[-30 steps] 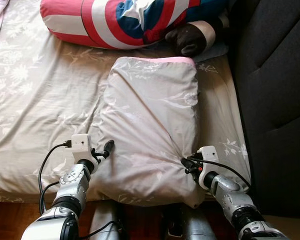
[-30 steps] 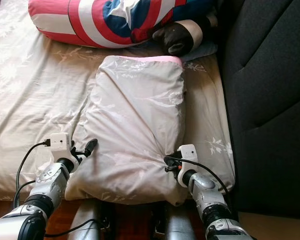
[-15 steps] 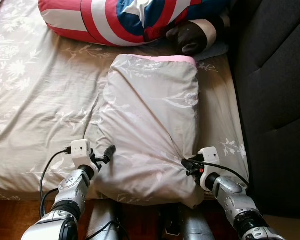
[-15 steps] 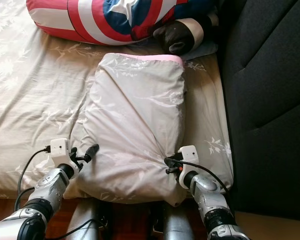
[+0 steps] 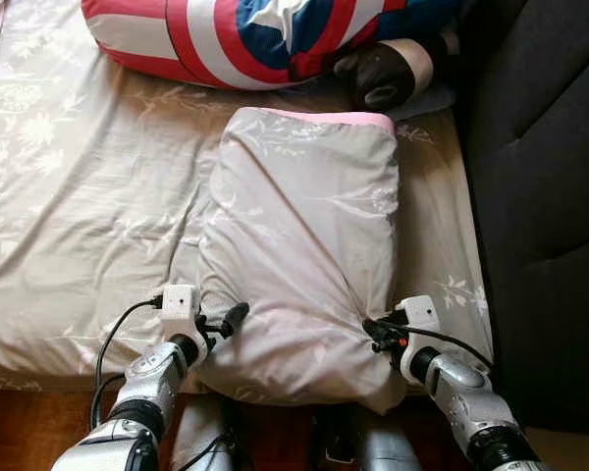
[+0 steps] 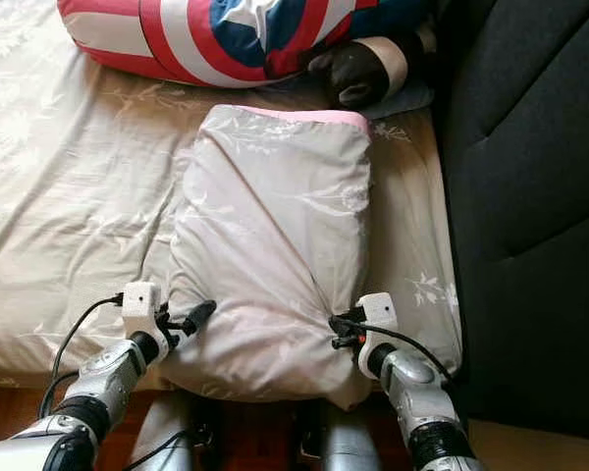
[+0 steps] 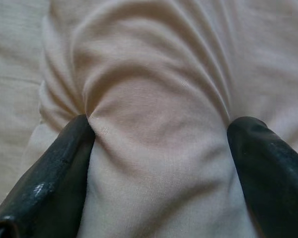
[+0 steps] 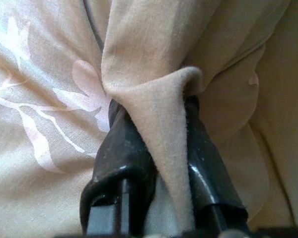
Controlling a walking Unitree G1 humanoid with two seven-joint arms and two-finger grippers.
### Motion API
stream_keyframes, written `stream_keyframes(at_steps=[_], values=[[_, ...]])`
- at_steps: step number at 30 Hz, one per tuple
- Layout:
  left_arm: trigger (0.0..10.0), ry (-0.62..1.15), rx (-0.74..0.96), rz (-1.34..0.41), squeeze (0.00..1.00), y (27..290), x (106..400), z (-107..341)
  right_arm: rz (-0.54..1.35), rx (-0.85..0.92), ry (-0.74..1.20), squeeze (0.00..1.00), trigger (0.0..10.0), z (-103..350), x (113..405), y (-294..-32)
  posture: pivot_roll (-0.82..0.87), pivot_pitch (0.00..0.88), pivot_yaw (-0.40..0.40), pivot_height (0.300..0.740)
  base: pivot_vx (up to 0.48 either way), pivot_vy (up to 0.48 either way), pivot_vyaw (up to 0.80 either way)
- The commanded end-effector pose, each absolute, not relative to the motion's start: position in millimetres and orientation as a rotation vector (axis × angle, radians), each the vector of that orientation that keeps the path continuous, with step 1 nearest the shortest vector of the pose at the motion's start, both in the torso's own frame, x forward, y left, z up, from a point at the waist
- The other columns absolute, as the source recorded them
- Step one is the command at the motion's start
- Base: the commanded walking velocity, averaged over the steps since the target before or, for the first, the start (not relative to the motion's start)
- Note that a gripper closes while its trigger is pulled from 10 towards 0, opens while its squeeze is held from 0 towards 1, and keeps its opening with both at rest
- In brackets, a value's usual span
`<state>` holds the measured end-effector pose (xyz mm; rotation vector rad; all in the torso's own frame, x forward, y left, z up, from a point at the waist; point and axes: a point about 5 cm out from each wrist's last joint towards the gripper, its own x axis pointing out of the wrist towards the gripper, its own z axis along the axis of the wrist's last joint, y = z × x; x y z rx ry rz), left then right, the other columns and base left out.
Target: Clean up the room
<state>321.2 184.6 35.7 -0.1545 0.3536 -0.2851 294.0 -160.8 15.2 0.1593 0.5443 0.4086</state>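
Bed [image 5: 79, 196], pillow [image 5: 304, 235] at near edge, right gripper [image 8: 156, 148] pinching corner

Pillow [image 5: 299, 245] was beige with pale floral print and a pink edge; sheet [image 5: 79, 196] matched it. Plush [image 5: 265, 39] had red, white, blue rings with a star. Headboard [image 5: 540, 177] was dark grey.

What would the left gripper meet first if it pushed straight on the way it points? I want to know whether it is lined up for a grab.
The pillow. The left gripper is open with a bulge of the pillow's fabric already between its fingers, so pushing on should drive it deeper into that fold.
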Motion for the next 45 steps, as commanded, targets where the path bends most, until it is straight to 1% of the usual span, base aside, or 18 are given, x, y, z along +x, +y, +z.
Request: stream_keyframes(at_steps=[1, 2, 6, 14, 19, 24, 28, 36, 45], values=[[4.6, 0.520, -0.114, -0.337, 0.00, 173, 295, 2, 0.414, 0.197, 0.840, 0.00, 0.0, -37, 241, -157, -0.09, 0.403, -0.143, 0.647, 0.000, 0.000, 0.00], [0.0, 0.518, -0.117, -0.332, 0.00, 173, 294, 2, 0.416, 0.199, 0.840, 0.00, 0.0, -37, 241, -156, -0.09, 0.402, -0.142, 0.647, 0.000, 0.000, 0.00], [0.0, 0.500, -0.139, -0.294, 0.00, 179, 295, 3, 0.423, 0.206, 0.832, 0.00, 0.0, -37, 242, -149, -0.09, 0.401, -0.134, 0.647, 0.000, 0.000, 0.00], [0.0, 0.462, -0.143, -0.316, 0.00, 178, 294, 5, 0.388, 0.217, 0.784, 0.00, 0.0, -33, 248, -144, -0.07, 0.405, -0.111, 0.647, 0.000, 0.000, 0.00], [0.0, 0.425, -0.189, -0.296, 0.00, 174, 294, 6, 0.387, 0.235, 0.747, 0.00, 0.0, -30, 254, -139, -0.06, 0.404, -0.105, 0.647, 0.000, 0.000, 0.00], [0.0, 0.406, -0.202, -0.317, 0.00, 165, 294, 8, 0.387, 0.236, 0.737, 0.00, 0.0, -28, 257, -137, -0.05, 0.396, -0.097, 0.647, 0.000, 0.000, 0.00], [0.0, 0.385, -0.229, -0.313, 0.00, 164, 298, 12, 0.401, 0.244, 0.724, 0.00, 0.0, -26, 260, -133, -0.04, 0.394, -0.094, 0.647, 0.000, 0.000, 0.00], [0.0, 0.367, -0.237, -0.316, 0.00, 163, 301, 16, 0.415, 0.256, 0.690, 0.00, 0.0, -22, 266, -127, -0.04, 0.396, -0.086, 0.647, 0.000, 0.000, 0.00], [0.0, 0.368, -0.242, -0.370, 0.00, 154, 302, 17, 0.418, 0.261, 0.652, 0.00, 0.0, -16, 275, -121, -0.04, 0.397, -0.081, 0.647, 0.000, 0.000, 0.00]])
